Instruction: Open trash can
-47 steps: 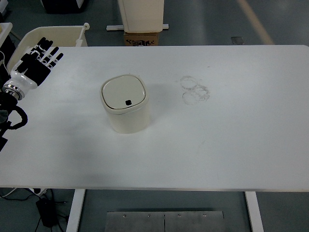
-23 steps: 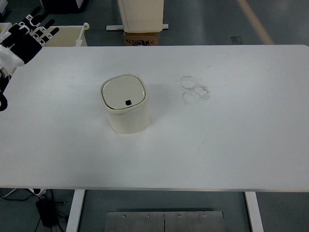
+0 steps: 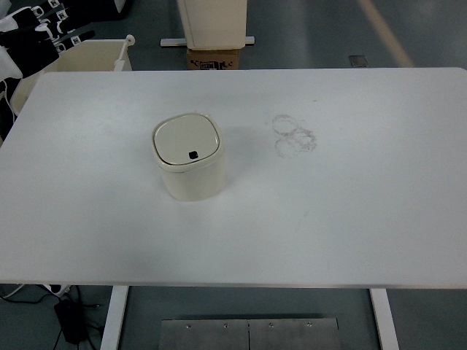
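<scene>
Closed trash can on the white worktop, left hand off past the far left corner.

The white worktop [image 3: 350, 219] fills the view. The cream trash can [image 3: 189, 157] stands upright left of its centre, its lid [image 3: 187, 140] shut flat, a small black button [image 3: 193, 154] near the lid's near edge. Faint ring marks [image 3: 293, 135] lie to its right. The left hand [image 3: 36, 33], black and white, sits beyond the worktop's far left corner, well apart from the can; its fingers are open and straight.

One camera looks steeply down from the robot's side; the white table [image 3: 350, 219] fills the view.
</scene>
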You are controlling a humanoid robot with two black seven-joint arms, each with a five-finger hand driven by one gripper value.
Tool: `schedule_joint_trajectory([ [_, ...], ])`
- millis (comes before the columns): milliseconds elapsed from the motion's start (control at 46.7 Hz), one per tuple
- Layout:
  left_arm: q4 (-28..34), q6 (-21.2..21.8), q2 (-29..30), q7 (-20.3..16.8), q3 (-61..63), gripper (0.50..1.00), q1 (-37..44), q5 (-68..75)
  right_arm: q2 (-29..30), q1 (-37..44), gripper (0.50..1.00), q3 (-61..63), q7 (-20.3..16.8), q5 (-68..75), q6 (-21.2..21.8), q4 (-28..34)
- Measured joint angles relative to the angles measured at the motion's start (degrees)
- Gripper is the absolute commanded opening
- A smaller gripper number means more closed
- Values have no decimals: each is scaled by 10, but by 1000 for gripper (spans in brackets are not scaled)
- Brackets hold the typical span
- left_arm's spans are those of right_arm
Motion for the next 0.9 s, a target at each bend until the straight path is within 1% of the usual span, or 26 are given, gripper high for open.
schedule_joint_trajectory([
  [150, -27, 1, 16, 3, 64, 1000, -60, 0, 0, 0, 993, 0, 0, 0, 0, 0],
  [257, -40, 0, 24, 25, 114, 1000, -106, 1, 0, 0, 993, 0, 0, 0, 0, 0],
  [429, -76, -4, 37, 38, 158, 1000, -150, 24, 0, 0, 993, 0, 0, 0, 0, 0],
  [600, -117, -7, 49, 44, 176, 1000, -180, 48, 0, 0, 993, 0, 0, 0, 0, 0],
  [707, -149, -8, 49, 58, 195, 1000, -196, 90, 0, 0, 993, 0, 0, 0, 0, 0],
  [900, -184, -22, 47, 64, 201, 1000, -211, 167, 0, -1, 993, 0, 0, 0, 0, 0],
])
